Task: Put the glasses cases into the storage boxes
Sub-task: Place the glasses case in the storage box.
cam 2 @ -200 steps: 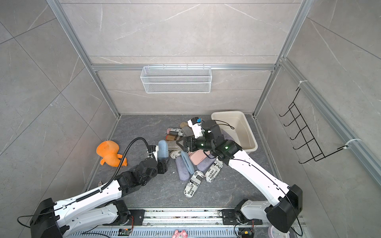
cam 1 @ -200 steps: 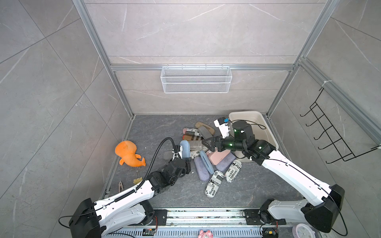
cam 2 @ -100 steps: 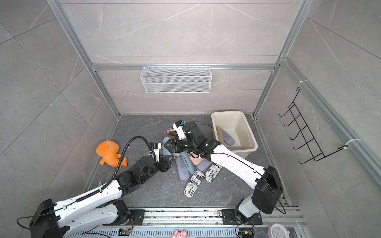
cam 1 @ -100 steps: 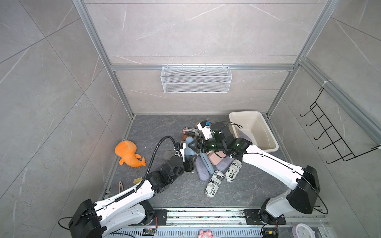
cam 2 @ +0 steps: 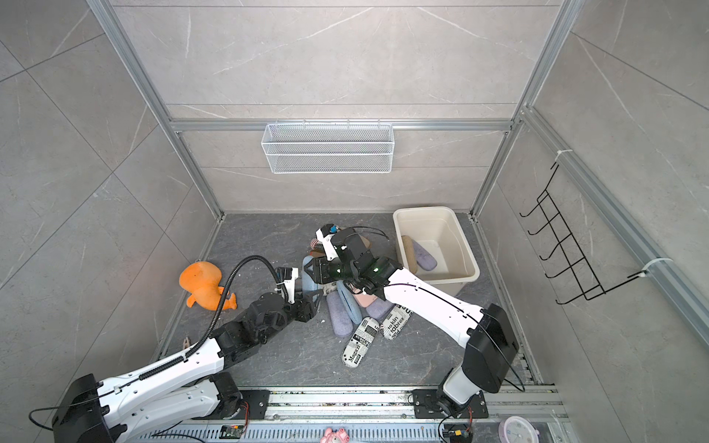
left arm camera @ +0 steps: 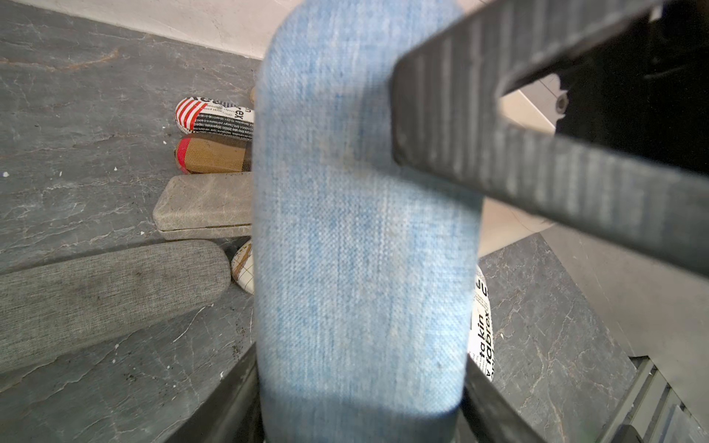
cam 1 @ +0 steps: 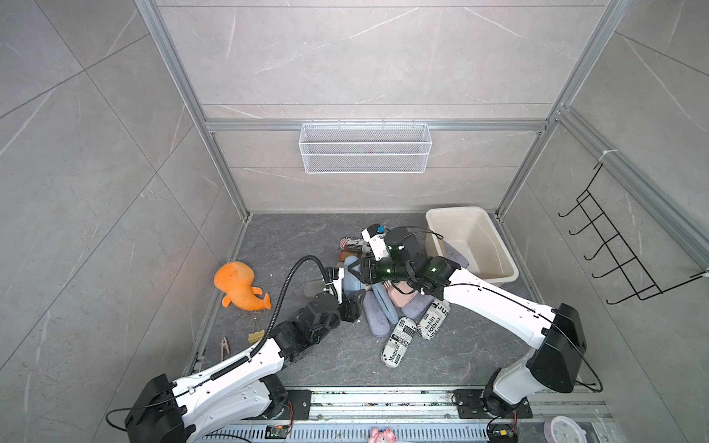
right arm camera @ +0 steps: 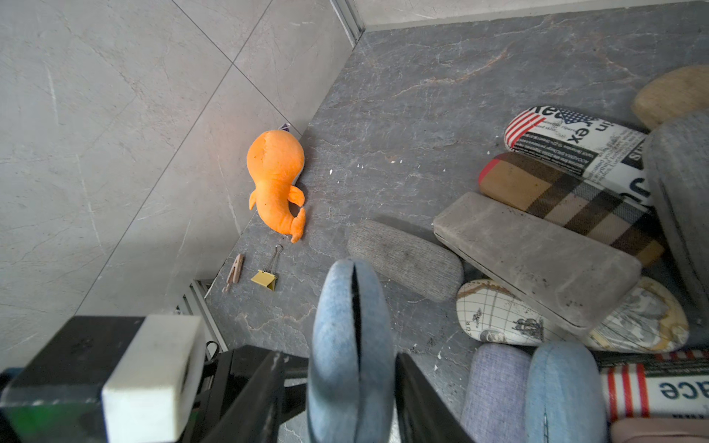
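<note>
My left gripper [cam 1: 355, 297] [left arm camera: 360, 383] is shut on a blue denim glasses case [cam 1: 350, 274] [cam 2: 308, 277] and holds it upright by its lower end, above the floor. My right gripper [cam 1: 355, 268] [right arm camera: 337, 354] straddles the same case [right arm camera: 351, 345] across its broad faces. One finger lies against it and the other stands a little off, so it is open. More glasses cases [cam 1: 399, 341] lie heaped on the floor beside it. The cream storage box [cam 1: 472, 210] stands at the back right, with a lilac case [cam 2: 424, 253] and a tan case [cam 2: 409, 253] inside.
An orange plush toy [cam 1: 239, 285], a yellow binder clip [cam 1: 255, 333] and a clothespin [cam 1: 225, 347] lie by the left wall. A white wire basket [cam 1: 364, 147] hangs on the back wall. A black hook rack [cam 1: 614, 245] is on the right wall.
My right arm swung left from beside the storage box to the blue case, and its jaws narrowed around it. My left gripper kept its hold and shifted slightly right.
</note>
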You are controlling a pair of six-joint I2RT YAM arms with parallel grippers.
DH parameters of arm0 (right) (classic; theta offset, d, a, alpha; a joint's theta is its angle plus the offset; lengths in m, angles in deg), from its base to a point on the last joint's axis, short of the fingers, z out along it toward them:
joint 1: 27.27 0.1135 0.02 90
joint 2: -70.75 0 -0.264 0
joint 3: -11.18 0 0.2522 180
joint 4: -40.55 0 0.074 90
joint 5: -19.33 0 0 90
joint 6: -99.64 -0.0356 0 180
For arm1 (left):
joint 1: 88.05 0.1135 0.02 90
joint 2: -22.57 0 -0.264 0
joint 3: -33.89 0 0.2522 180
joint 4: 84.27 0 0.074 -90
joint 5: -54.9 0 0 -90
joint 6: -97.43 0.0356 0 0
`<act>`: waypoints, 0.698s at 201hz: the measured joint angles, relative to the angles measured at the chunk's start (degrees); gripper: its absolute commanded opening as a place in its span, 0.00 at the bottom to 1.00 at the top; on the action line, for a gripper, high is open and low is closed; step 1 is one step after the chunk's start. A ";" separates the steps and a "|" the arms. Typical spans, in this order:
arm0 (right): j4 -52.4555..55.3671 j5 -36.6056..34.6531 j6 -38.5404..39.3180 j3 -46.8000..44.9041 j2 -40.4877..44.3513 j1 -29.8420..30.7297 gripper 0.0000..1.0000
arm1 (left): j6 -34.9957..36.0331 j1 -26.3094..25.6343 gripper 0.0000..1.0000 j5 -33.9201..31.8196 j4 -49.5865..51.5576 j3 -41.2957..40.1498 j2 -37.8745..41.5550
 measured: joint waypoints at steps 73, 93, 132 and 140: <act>0.35 -1.25 -0.79 1.07 -1.25 0.09 0.31 | 0.02 0.13 0.60 0.09 -0.31 0.13 -0.83; 0.37 -1.44 -0.85 1.07 -1.38 0.02 0.27 | 0.00 0.17 0.61 0.09 -0.68 0.17 -1.44; 0.33 -1.73 -0.85 1.07 -1.46 -0.09 0.23 | -0.02 0.26 0.63 0.09 -1.09 0.50 -2.25; 0.31 -1.73 -0.85 1.07 -1.49 -0.09 0.22 | -0.02 0.26 0.63 0.11 -1.14 0.50 -2.32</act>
